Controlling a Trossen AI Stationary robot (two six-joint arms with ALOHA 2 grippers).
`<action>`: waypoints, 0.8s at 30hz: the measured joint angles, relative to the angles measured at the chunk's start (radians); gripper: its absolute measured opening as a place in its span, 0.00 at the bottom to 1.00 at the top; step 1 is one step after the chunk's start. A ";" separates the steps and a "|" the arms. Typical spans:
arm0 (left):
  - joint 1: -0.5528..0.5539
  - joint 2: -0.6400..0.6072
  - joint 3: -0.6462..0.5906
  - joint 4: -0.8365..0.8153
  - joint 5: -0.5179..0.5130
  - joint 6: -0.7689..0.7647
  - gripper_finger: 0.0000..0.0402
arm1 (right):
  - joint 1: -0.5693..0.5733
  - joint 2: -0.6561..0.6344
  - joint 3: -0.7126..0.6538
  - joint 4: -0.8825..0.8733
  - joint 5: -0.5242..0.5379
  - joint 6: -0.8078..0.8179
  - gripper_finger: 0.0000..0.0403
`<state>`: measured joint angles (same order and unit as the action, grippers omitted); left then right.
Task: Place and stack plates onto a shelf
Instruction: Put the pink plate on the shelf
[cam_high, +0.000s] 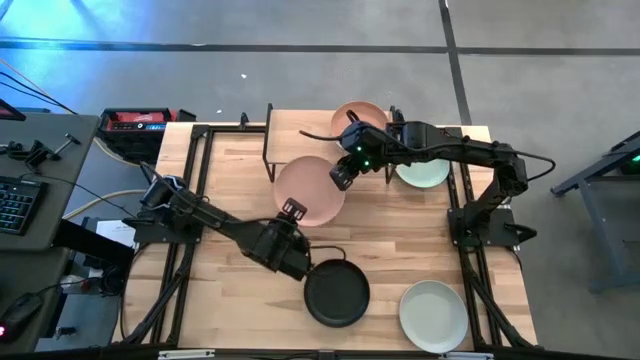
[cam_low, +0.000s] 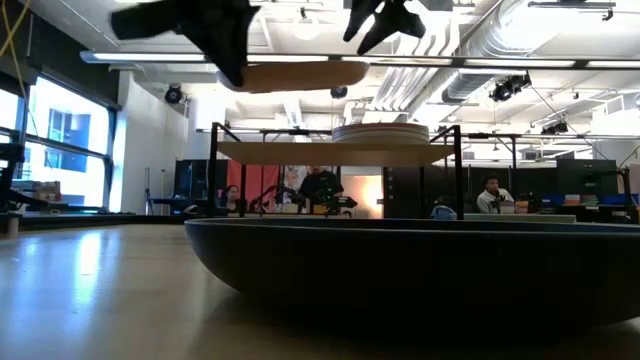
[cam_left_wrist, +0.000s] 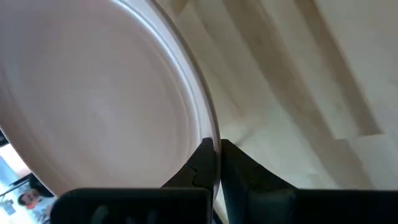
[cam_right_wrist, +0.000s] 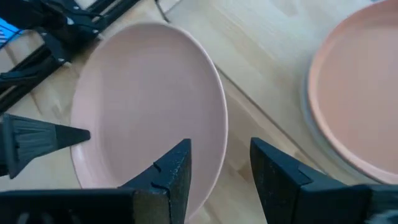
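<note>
Your wooden tabletop (cam_high: 400, 250) carries the shelf (cam_high: 300, 125) at its far edge, with a pink stack (cam_high: 360, 115) on the shelf's right half. You have a black plate (cam_high: 336, 292) and a pale green plate (cam_high: 433, 314) on the near side; another pale green plate (cam_high: 425, 172) lies right of the shelf. A pink plate (cam_high: 308, 190) hangs above the tabletop just in front of the shelf. Your left pincer (cam_high: 291, 210) is clamped on its near rim. Your right pincer (cam_high: 343, 180) stands spread at its opposite edge, holding nothing.
</note>
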<state>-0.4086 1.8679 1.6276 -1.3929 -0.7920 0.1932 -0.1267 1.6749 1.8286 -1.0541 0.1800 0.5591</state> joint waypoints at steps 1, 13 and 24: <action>0.008 0.000 0.000 0.006 -0.014 0.002 0.00 | -0.007 0.000 0.000 -0.006 0.000 -0.003 0.35; 0.081 0.000 0.000 0.088 -0.082 0.084 0.00 | -0.079 0.000 0.000 -0.026 -0.033 -0.026 0.35; 0.113 0.000 0.000 0.147 -0.126 0.161 0.00 | -0.123 0.000 0.000 -0.064 -0.034 -0.026 0.35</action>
<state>-0.2958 1.8675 1.6276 -1.2454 -0.9177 0.3541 -0.2493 1.6749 1.8286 -1.1179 0.1459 0.5335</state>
